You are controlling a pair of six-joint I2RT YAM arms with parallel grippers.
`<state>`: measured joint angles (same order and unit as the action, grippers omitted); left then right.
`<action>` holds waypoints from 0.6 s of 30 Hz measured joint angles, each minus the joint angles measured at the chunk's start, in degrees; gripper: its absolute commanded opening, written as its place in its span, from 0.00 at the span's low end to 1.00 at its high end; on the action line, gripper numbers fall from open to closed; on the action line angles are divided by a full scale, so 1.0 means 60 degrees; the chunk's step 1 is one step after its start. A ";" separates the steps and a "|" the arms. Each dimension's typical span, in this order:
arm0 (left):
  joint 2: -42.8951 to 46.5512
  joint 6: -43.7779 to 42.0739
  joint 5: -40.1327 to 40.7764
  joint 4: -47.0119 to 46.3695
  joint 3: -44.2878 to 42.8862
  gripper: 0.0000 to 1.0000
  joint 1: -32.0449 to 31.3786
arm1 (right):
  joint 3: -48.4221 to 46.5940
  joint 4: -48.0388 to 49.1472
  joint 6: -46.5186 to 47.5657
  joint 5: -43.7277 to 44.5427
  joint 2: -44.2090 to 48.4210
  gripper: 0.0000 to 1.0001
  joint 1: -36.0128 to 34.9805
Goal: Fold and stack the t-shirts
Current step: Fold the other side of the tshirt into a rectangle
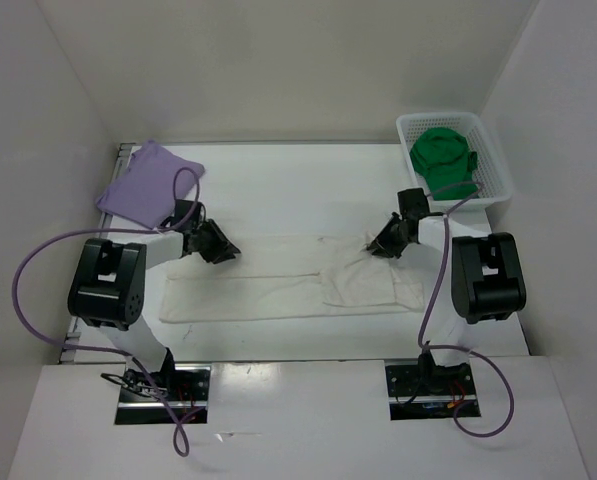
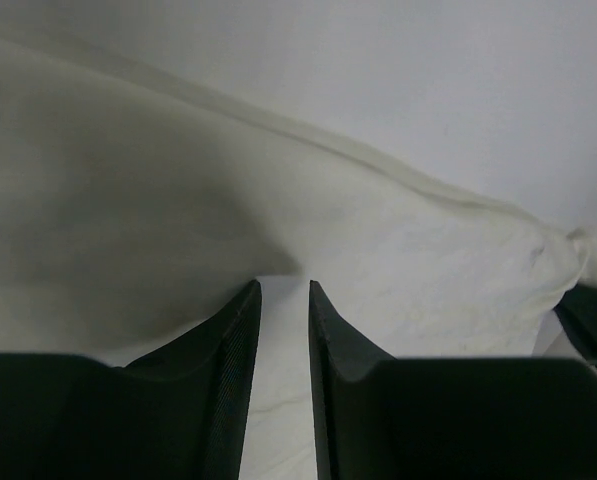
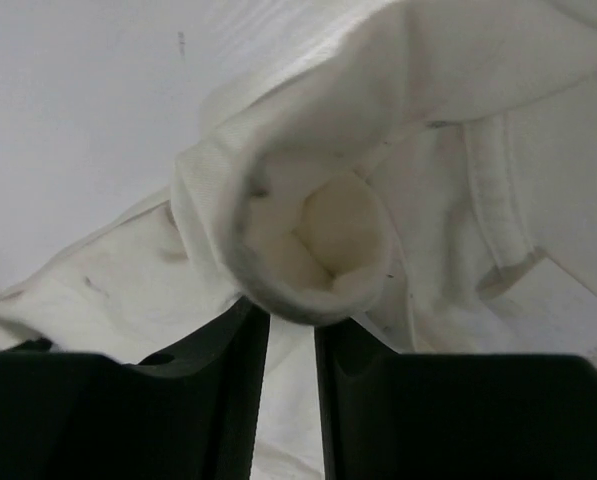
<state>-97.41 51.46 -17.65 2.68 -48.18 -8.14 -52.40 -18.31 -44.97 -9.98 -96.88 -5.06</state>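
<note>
Now left arm (image 1: 108, 280) and right arm (image 1: 488, 275) bend low and inward. Left gripper (image 1: 228, 250) and right gripper (image 1: 376, 246), narrowly parted, hold nothing over one cream shirt (image 1: 268, 285) spread beneath them. One lavender shirt (image 1: 143, 185) lies behind the left jaws; one basket (image 1: 499, 170) with one green shirt (image 1: 443, 155), behind the right.

No readable txt, labels, brands, nos. or signs in any of the 3 views.

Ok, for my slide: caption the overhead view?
Left end effector and right end effector at a cream shirt; purple shirt back left, green shirt in basket.
</note>
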 measured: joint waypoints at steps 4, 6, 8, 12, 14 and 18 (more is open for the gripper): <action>0.0018 -0.0051 0.0138 -0.0025 0.0033 0.33 0.1348 | -0.0419 0.0127 -0.0073 -0.0350 -0.0350 0.39 -0.0007; 0.0033 -0.0058 0.0186 -0.0022 0.0033 0.33 0.1982 | -0.0670 0.0135 -0.0066 -0.0532 -0.0535 0.40 -0.0015; 0.0055 -0.0066 0.0248 -0.0007 0.0029 0.33 0.2437 | -0.0874 0.0127 -0.0066 -0.0710 -0.0645 0.44 -0.0018; 0.0288 -0.0240 0.0692 0.0382 -0.0164 0.33 0.2867 | -0.1024 0.0036 0.0011 -0.0976 -0.0423 0.49 -0.0011; 0.0663 -0.0310 0.0834 0.0535 -0.0226 0.33 0.2845 | -0.1035 -0.0026 0.0087 -0.1093 -0.0102 0.49 0.0047; 0.1552 -0.0339 0.1147 0.0794 -0.0754 0.33 0.1953 | -0.0962 -0.0058 0.0270 -0.1166 0.0780 0.16 0.0291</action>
<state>-88.09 49.43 -10.76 7.44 -52.71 3.57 -58.17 -18.65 -43.35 -16.97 -92.20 -3.31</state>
